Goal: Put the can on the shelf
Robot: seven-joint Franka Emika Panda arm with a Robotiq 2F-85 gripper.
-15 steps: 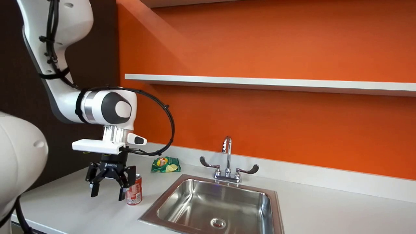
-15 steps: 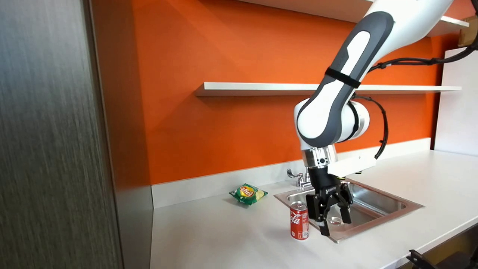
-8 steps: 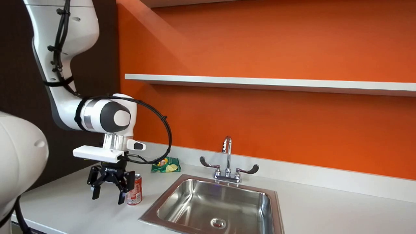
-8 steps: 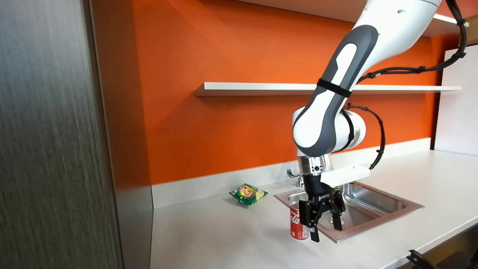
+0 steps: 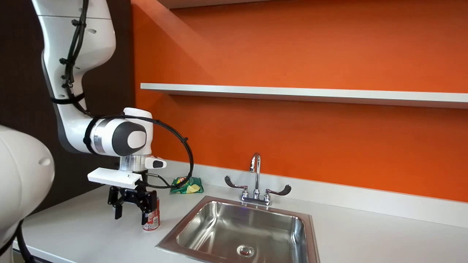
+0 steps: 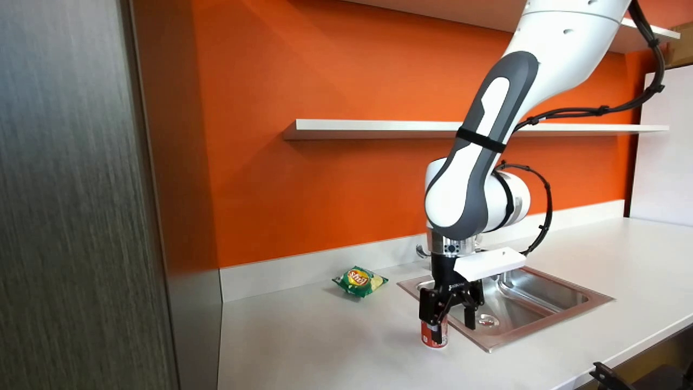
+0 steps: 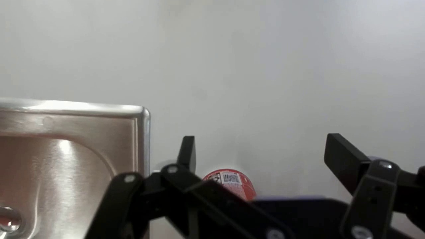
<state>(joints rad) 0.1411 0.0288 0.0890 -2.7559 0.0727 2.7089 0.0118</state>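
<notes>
Pale desk (image 6: 303, 336) spreads between the dark side panel (image 5: 22, 80) and the steel edge of the sink (image 7: 124, 132), the white shelf (image 5: 303, 92) well above. Red with white print, the can (image 5: 154, 218) stands upright there, partly hidden behind the tool (image 5: 131, 215), whose jaws stand wide apart.

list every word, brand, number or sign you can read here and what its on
"Lay's", upside down in an exterior view: on the green-and-yellow pillow-shaped foil-like snack bag.
Pale lettering on the black two-fingered claw: too small to read for certain.
Print on the red cylindrical metal can: too small or blurred, and partly hidden by the claw; the wrist view shows a square code-like patch.
No number is readable.
</notes>
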